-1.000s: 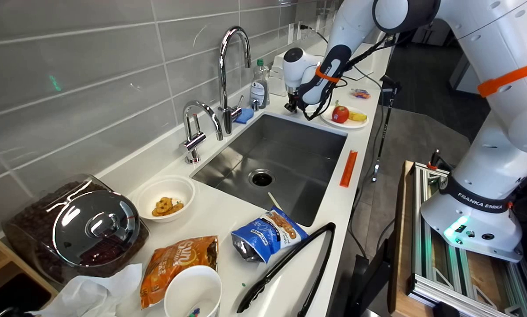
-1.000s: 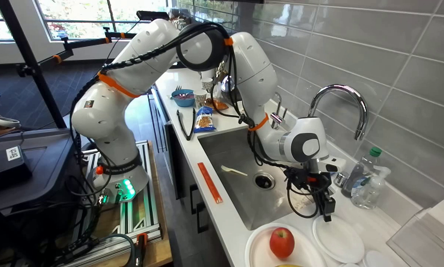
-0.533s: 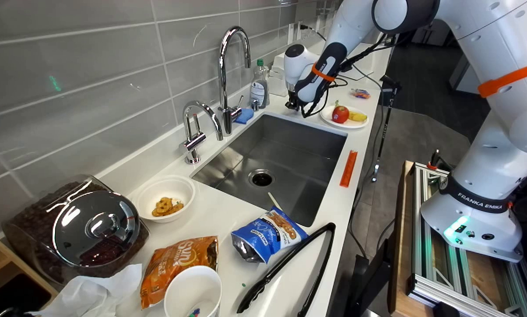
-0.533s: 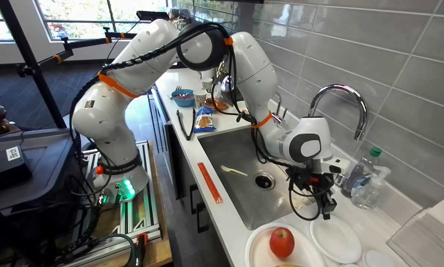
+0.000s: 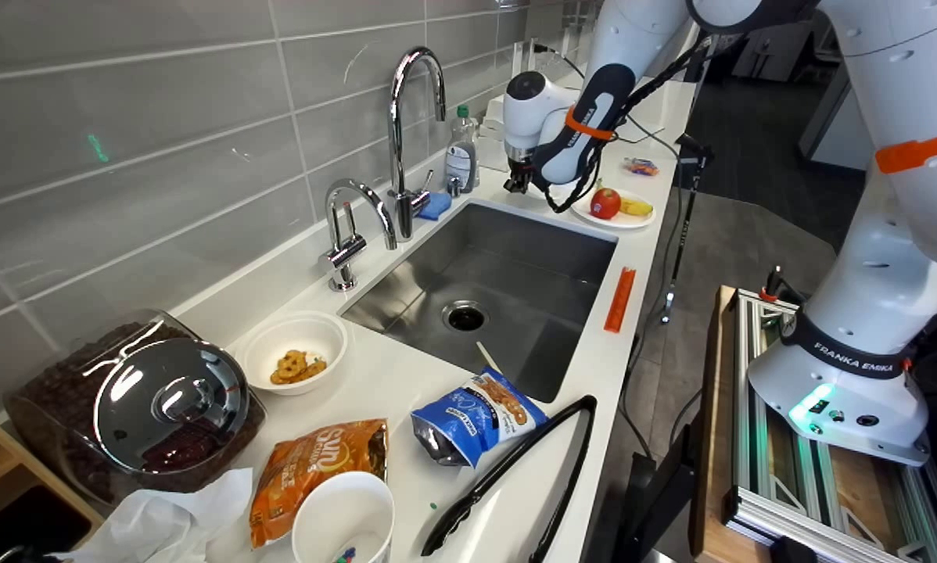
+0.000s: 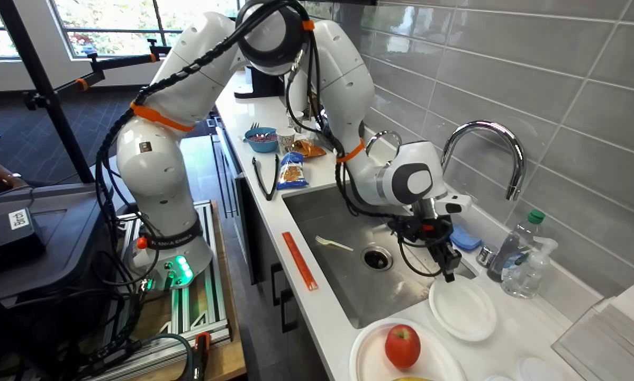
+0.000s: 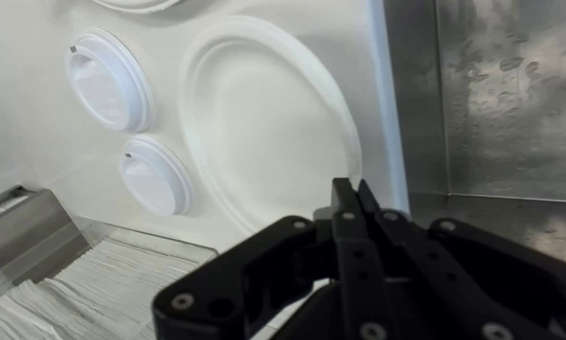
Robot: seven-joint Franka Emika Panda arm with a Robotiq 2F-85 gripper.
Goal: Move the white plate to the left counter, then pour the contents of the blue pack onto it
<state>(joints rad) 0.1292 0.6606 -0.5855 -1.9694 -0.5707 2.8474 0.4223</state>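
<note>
"Because I'm driving this remotely, I go by the wrist view, and it puts the white plate [image 7: 264, 127] right at the tips of the pincer [image 7: 355, 185]."

"Right at them, or between them?"

"Between. I have the jaws drawn narrow, and a short stretch of the plate's rim runs in the grip of the fingertips [image 7: 342, 191]. The rest spreads out beyond them, inner face toward my view."

"And the sink [image 7: 510, 94]?"

"Just beside. The side of the rim I've got hold of is the one facing the sink, and I see a strip of worktop [image 7: 358, 66] between the two. Whether the plate's underside is clear of the surface, I can't tell."

"What else is close to it?"

"In an exterior view, a fruit plate [image 6: 370, 354] with a red apple [image 6: 402, 346] on it lies near, on the same side of the sink."

"Where do you have the blue pack [image 5: 480, 414]?"

"Across the sink, well apart from the pincer. It shows in both exterior views, lying on the left counter [image 5: 375, 383] just beside the black tongs [image 5: 454, 516]. I also see an orange bag [image 5: 320, 461] near it, with a white cup [image 5: 343, 500] in front of the bag."
</note>
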